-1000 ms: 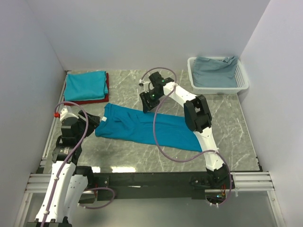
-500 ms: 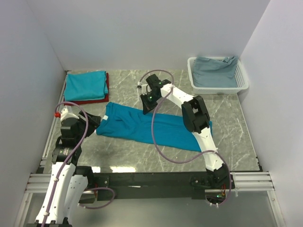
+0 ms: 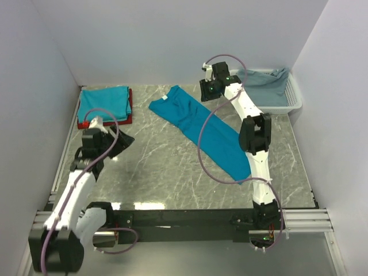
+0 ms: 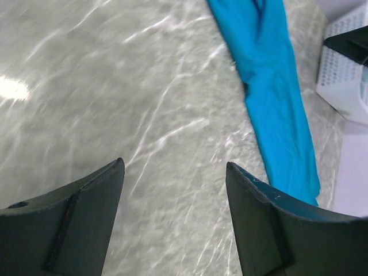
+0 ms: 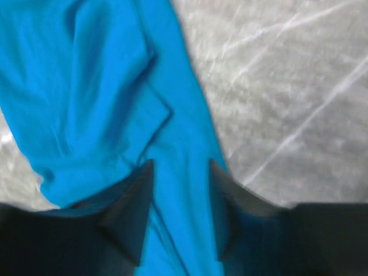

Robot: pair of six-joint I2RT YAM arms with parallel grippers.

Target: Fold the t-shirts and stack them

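One teal t-shirt [image 3: 213, 129] lies folded lengthwise in a long strip, running diagonally from the back middle of the table to the front right. My right gripper [image 3: 208, 95] hovers open over its far end, by the basket. In the right wrist view the teal cloth [image 5: 98, 75] lies under and between the spread fingers of the gripper [image 5: 181, 164]. My left gripper [image 3: 127, 140] stands open over bare table at the left, apart from the shirt [image 4: 276, 86]; nothing is between its fingers [image 4: 175, 164]. A folded teal t-shirt [image 3: 103, 103] rests on a dark red one [image 3: 109, 121] at the back left.
A white lattice basket [image 3: 270, 108] holding grey-blue cloth [image 3: 261, 80] stands at the back right, close to my right gripper; its wall [image 4: 345, 86] shows at the right of the left wrist view. White walls close in the marble table [image 3: 155, 172] on three sides.
The right arm swung to the back right, and the shirt now lies diagonally instead of across the table. The right gripper shut, then opened again. The shirt's left end has moved away from the left gripper.
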